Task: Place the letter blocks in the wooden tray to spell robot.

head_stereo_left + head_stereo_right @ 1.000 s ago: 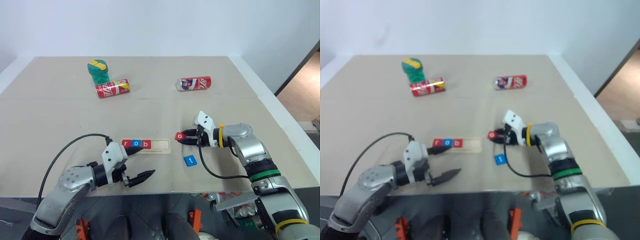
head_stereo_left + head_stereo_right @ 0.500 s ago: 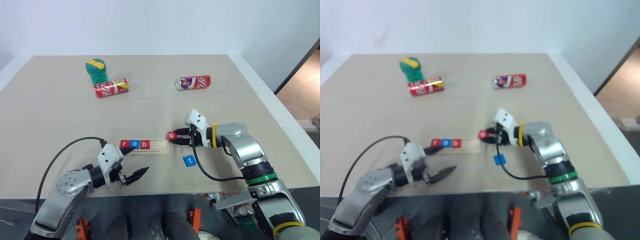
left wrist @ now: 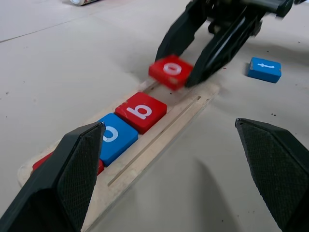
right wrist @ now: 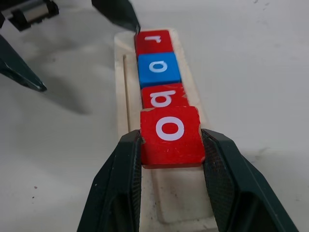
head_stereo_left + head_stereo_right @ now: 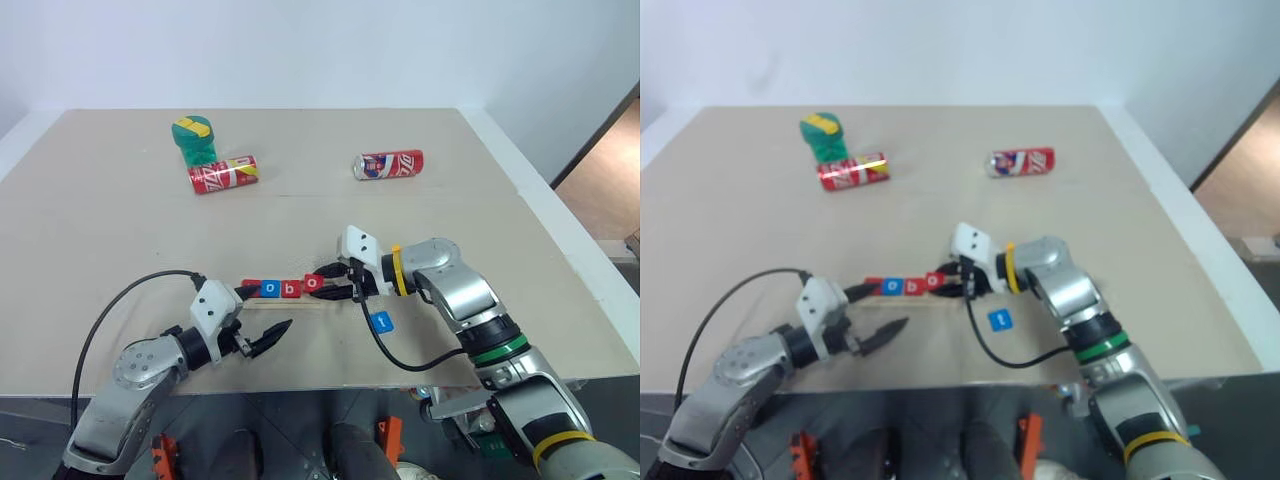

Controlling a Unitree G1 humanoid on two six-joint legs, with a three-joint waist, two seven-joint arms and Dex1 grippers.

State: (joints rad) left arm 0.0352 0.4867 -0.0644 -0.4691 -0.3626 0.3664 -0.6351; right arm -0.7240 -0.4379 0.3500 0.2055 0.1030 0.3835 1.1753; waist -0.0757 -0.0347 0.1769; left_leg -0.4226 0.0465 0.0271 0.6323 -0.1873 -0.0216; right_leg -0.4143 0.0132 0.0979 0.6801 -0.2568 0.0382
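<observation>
The right fingers pinch a red "o" tile by its two side edges and hold it just above the wooden tray, right beside the red "b" tile. In the tray, from left to right, sit the red "r" tile, the blue "o" tile and that "b". The blue "t" tile lies flat on the desk, near the tray's right end.

The held tile looks slightly tilted and overlaps the "b" edge; lowered like this, it could ride up on the "b" or push the row left. The fingertips straddle the narrow tray, so they could also catch its rim and shift it.

The left fingers, spread wide and empty, hover at the tray's left end, one tip close to the "r".

A second ago the right arm carried the tile well to the right of the tray; now it is over the fourth slot.
</observation>
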